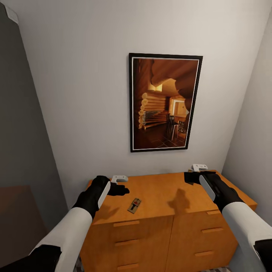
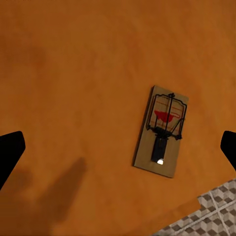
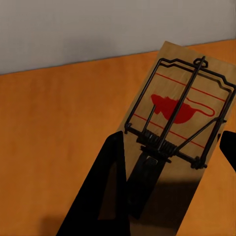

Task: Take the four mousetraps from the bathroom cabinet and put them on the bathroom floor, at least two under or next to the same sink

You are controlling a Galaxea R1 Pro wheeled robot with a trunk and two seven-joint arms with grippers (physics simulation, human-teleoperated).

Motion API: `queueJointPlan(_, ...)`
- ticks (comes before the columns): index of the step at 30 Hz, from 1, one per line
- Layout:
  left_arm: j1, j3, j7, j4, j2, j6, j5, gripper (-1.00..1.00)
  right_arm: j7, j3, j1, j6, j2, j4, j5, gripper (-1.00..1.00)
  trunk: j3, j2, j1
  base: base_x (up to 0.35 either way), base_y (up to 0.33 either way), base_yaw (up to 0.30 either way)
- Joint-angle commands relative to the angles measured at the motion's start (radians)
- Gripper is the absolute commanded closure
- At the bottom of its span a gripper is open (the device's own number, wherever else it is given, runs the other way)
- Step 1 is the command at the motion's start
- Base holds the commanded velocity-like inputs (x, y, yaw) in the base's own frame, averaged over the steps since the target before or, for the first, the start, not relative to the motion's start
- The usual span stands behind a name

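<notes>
Left gripper [image 1: 122, 190]: fingers wide apart, empty, above cabinet [image 1: 158, 226] top.
Right gripper [image 1: 189, 177]: fingers closed on a mousetrap [image 3: 182, 123].
Second mousetrap [image 1: 134, 205]: flat on cabinet top.

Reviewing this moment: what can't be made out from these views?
- Drawer contents of the cabinet: head view, the closed fronts hide them.
- Whether the right gripper actually clamps the mousetrap: right wrist view, the fingers are cut off by the frame edges.
- The bathroom floor: left wrist view, just a corner past the cabinet edge; the rest is cut off.
</notes>
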Motion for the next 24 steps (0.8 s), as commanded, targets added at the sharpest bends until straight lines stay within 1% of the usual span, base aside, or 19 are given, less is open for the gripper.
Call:
queueJointPlan(1,0.0,-0.001,-0.003,-0.001,0.0,0.004,-0.003,-1.0,0.002,0.003,0.0,0.004,-0.001,-0.001,0.002,1.0,0.0,-0.001,0.0,0.0,0.0,0.0)
queueJointPlan(11,0.0,-0.003,0.0,0.001,-0.001,0.003,-0.003,-1.0,0.004,0.003,-0.001,0.005,-0.007,-0.001,0.003,1.0,0.0,-0.001,0.0,0.0,0.0,0.0)
queueJointPlan(18,0.0,-0.009,0.01,0.03,-0.001,0.0,-0.002,-1.0,0.002,0.003,-0.001,0.006,-0.013,-0.001,0.003,1.0,0.0,-0.001,0.0,0.0,0.0,0.0)
queueJointPlan(19,0.0,-0.01,0.011,0.035,-0.001,-0.003,-0.002,-1.0,0.002,0.003,-0.001,0.006,-0.013,-0.001,0.003,1.0,0.0,-0.001,0.0,0.0,0.0,0.0)
queueJointPlan(24,0.0,-0.012,0.014,0.081,-0.001,-0.067,0.0,-1.0,0.001,0.004,-0.001,0.005,-0.013,-0.001,0.002,1.0,0.0,-0.001,0.0,0.0,0.0,0.0)
